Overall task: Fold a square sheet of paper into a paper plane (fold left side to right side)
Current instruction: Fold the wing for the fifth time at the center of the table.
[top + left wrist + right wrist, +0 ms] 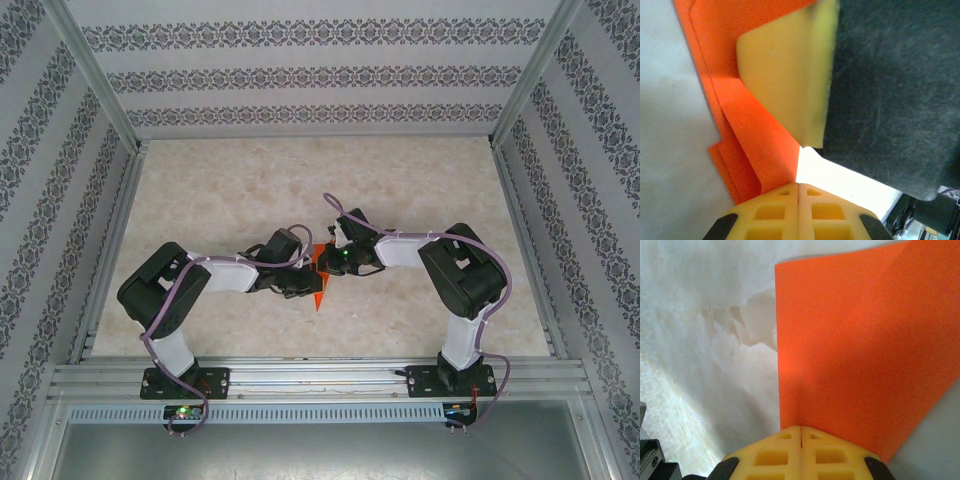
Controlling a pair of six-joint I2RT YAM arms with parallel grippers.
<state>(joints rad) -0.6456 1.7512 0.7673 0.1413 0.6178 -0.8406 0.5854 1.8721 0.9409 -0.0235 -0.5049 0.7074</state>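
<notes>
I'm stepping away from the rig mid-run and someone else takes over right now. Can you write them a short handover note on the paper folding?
Left tool: shut, apparently pinching a corner of the paper.
Right tool: shut on the paper's edge, where a crease runs into its tips.
Paper: at the middle of the table, between the two tools; whether it lies flat or is lifted, I cannot tell.
Done: some folds are made; overlapping layers and creases show in the left wrist view.
Left: no finished plane with two wings yet; make the remaining folds, then release.
</notes>
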